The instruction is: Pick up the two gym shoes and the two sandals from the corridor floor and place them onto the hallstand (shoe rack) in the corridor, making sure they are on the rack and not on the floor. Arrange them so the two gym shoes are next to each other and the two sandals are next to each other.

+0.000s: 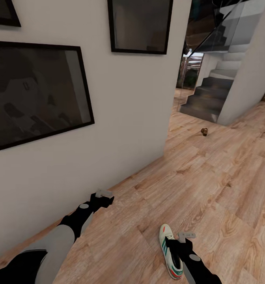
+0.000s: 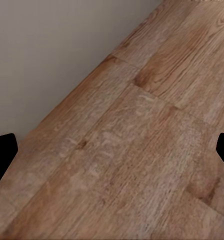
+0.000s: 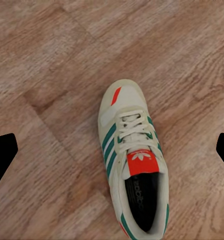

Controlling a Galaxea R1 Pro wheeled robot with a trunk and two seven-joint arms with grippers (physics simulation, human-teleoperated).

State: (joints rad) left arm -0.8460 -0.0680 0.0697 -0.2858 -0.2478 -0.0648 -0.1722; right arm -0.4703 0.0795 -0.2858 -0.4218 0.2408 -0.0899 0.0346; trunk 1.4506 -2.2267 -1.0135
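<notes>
Right hand [image 1: 186, 236] wide, empty, poised over one gym shoe [image 1: 170, 251] lying on the corridor floor [image 1: 211, 185], likely lining up a grasp. Left hand [image 1: 103, 196] wide, idle near wall [image 1: 132, 102]. Farther off: small brown object [image 1: 204, 131], stairs [image 1: 211, 94].

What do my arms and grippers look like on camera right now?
Both arms are glossy black with light grey sections: the left arm has a long grey forearm shell and a round grey joint cap; the right arm shows a similar grey cap. The left gripper and right gripper have black fingers and a pale grey block on each black body. No cables or markings visible.
</notes>
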